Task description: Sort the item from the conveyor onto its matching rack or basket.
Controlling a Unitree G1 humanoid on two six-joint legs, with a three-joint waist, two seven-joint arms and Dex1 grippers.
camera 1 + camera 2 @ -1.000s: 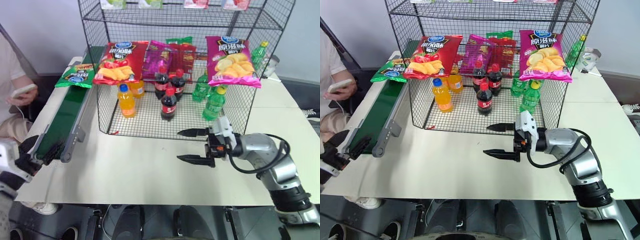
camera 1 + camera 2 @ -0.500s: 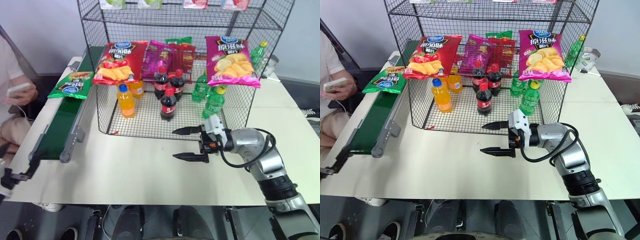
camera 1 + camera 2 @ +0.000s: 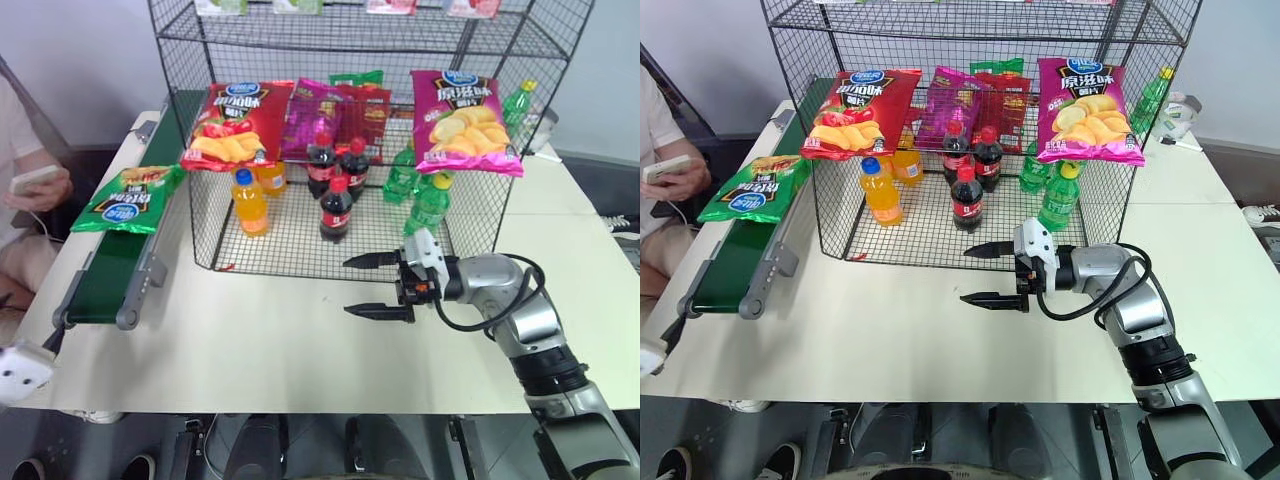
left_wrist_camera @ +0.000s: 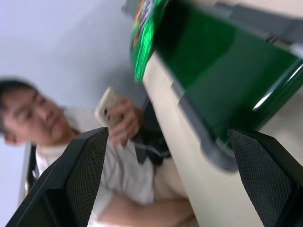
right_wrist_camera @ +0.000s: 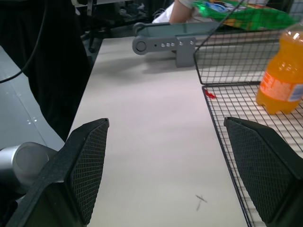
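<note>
We see the table (image 3: 300, 340) carrying the rack (image 3: 350, 150) along its far edge, with crisp bags and bottles on its lower tier. Down the table's left edge runs the conveyor (image 3: 120, 270), and the green crisp bag (image 3: 125, 198) lies flat on its belt, about midway along, touching neither gripper. Our right gripper (image 3: 378, 287) hovers over the table just in front of the rack, its fingers spread wide and empty. Our left gripper (image 4: 165, 189) sits off the conveyor's near end, fingers spread too.
</note>
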